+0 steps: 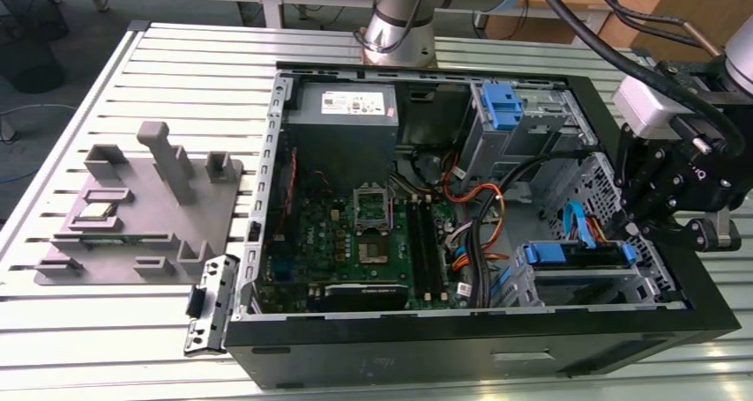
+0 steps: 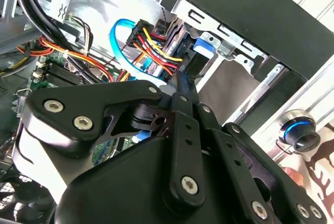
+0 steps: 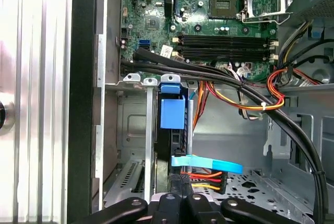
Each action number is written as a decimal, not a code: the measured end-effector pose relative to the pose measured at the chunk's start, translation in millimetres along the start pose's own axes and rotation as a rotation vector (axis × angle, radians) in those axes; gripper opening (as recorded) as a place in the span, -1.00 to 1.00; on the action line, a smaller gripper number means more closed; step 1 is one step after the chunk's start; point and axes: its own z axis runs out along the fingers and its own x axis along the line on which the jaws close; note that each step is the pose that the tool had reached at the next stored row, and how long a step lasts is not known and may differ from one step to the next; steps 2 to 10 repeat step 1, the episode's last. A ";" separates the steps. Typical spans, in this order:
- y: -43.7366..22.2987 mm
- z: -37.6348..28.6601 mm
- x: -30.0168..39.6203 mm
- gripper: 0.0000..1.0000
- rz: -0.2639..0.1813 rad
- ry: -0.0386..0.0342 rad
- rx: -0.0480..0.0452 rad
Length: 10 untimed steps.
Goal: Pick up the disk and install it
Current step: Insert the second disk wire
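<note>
**Already seated: disk rests in its bay as robot arm hangs over open computer**

Inside an open computer case (image 1: 471,348) lying on a slatted metal worktop (image 1: 118,330), the disk (image 1: 573,254) sits in the drive cage at the corner of the chassis nearest the exterior view's right, its blue carrier frame facing up. In the first wrist view the disk (image 3: 173,130) stands on edge in its slot, its long axis running along the cage toward the gripper (image 3: 180,199), its blue tab end toward the motherboard (image 3: 209,20). A blue ribbon cable (image 3: 209,164) and red-and-yellow power leads (image 3: 206,179) plug in at the disk's near end, between it and the fingers. Thick black cables (image 3: 235,85) cross the cage mouth beside the tab. The fingers (image 2: 180,85) in the second wrist view are drawn together to a point just short of the cable connectors, gripping nothing. A grey fixture block (image 1: 141,216) lies on the worktop at the exterior view's left, close beside the case.
</note>
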 end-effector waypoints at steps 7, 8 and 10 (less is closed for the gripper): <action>0.0 0.0 0.0 -0.80 0.000 0.0000 0.0000; 0.0 0.0 0.0 -0.80 0.000 0.0000 0.0000; 0.0 0.0 0.0 -0.80 0.000 0.0000 0.0000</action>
